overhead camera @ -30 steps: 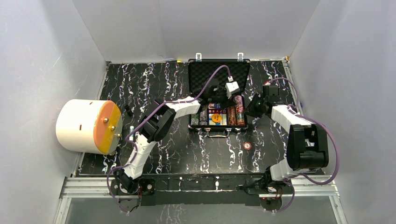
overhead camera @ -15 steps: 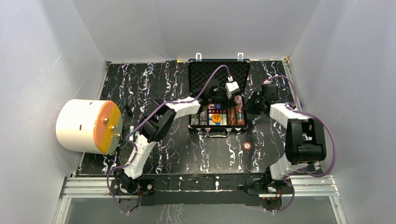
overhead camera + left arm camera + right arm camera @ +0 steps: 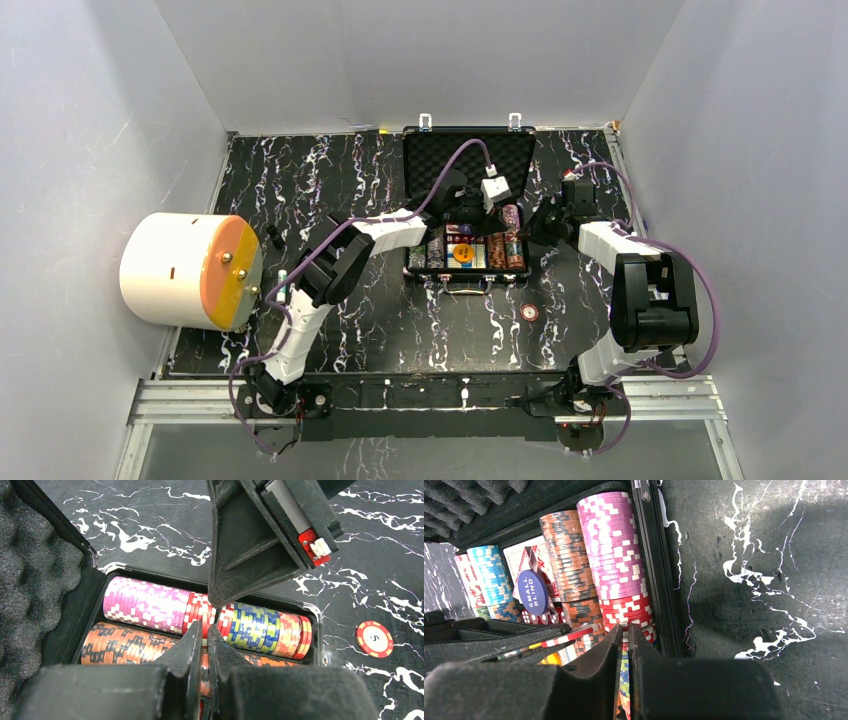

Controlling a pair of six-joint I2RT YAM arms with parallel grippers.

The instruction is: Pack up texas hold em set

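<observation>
Left gripper looks clamped on a thin red-white chip. Right gripper is pinched shut and empty, both just above the chip rows in the briefcase. Risk: the crowded tips collide and knock chips out of their slot.

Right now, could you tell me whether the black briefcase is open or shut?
Open. The briefcase has its foam-lined lid folded back, and the poker chips inside lie uncovered.

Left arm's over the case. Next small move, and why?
Probably ease the left gripper straight down: it seems to pinch a red chip edge-on above the outer chip row, beside the shut right gripper. A loose chip lies on the table.
</observation>
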